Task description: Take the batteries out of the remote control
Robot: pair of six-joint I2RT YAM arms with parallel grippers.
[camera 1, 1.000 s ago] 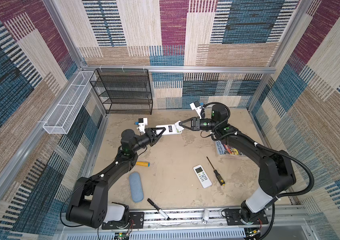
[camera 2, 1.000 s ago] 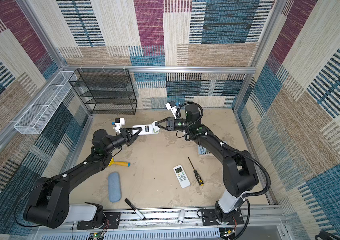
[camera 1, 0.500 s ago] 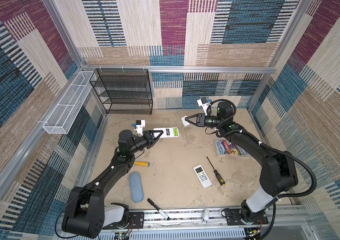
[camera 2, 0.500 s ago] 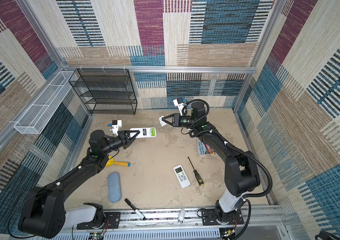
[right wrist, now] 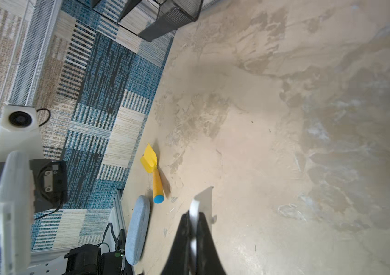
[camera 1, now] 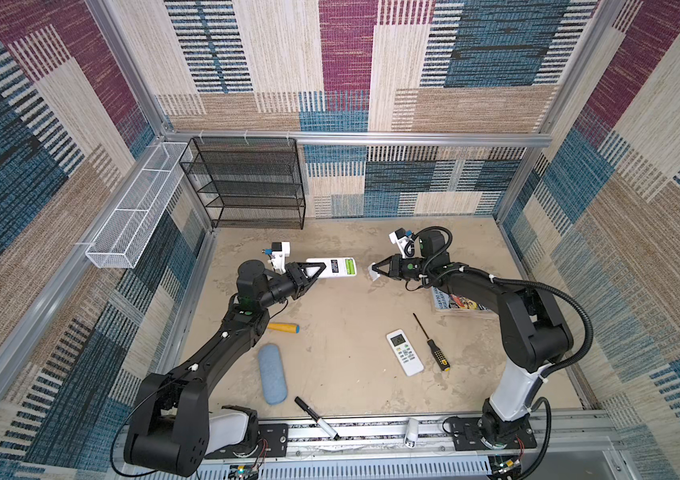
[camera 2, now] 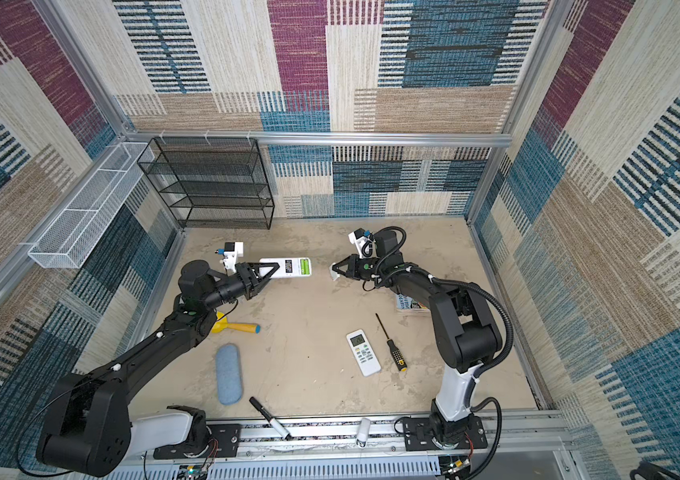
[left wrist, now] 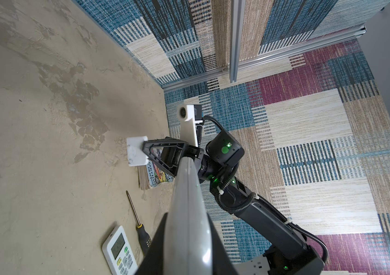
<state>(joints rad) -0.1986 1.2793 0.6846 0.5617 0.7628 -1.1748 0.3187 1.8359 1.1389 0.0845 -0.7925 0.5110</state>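
Two grips hold remote (camera 1: pixel 335 267) and cover (left wrist: pixel 136 151) apart.
Remote sits clamped in left gripper (camera 1: pixel 316 273); right gripper (camera 1: pixel 375 271) pinches cover clear, exposing lime batteries (camera 1: pixel 352 267).

Your cell's walls (camera 1: pixel 346 62) read as coarse, matt woven cloth, framed by brushed metal rails (camera 1: pixel 371 139). The tan floor (camera 1: pixel 351 332) looks rough and mottled, with no shine. The black shelf (camera 1: pixel 247 183) and white basket (camera 1: pixel 134 212) are wire mesh. Your remote control (camera 1: pixel 332 267) is smooth white plastic with a soft sheen, and the cover plate (left wrist: pixel 136 151) is thin matt white plastic. The blue case (camera 1: pixel 272 374) looks cloth-covered. The screwdriver (camera 1: pixel 430 341) pairs a bright metal shaft with a plastic handle. The magazine (left wrist: pixel 156 176) is glossy paper.
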